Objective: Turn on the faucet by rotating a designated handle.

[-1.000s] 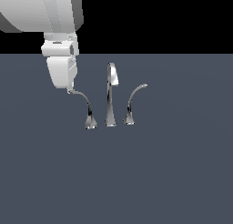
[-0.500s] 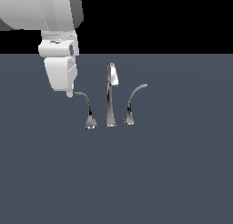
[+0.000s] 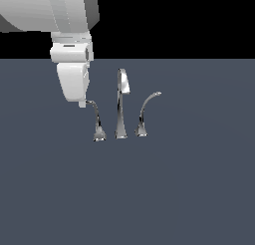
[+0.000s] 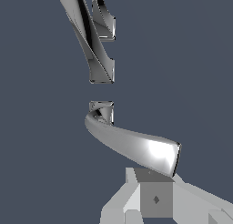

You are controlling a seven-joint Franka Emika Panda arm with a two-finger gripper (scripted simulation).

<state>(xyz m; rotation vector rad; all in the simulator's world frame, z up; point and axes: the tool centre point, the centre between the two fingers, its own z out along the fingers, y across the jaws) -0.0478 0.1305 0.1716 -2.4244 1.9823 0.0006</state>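
The handle point(image 3: 95, 117) stands just beside the faucet point(image 3: 121, 104) spout, on the exterior view's left. The gripper point(image 3: 82, 104) touches the handle's tip, nearer the spout than half a second ago. Whether its fingers are parted cannot be told.

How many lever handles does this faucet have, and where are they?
2. One lever stands on the exterior view's left of the spout, its tip right at the gripper. The other lever stands on the spout's right, away from the gripper. None seems hidden.
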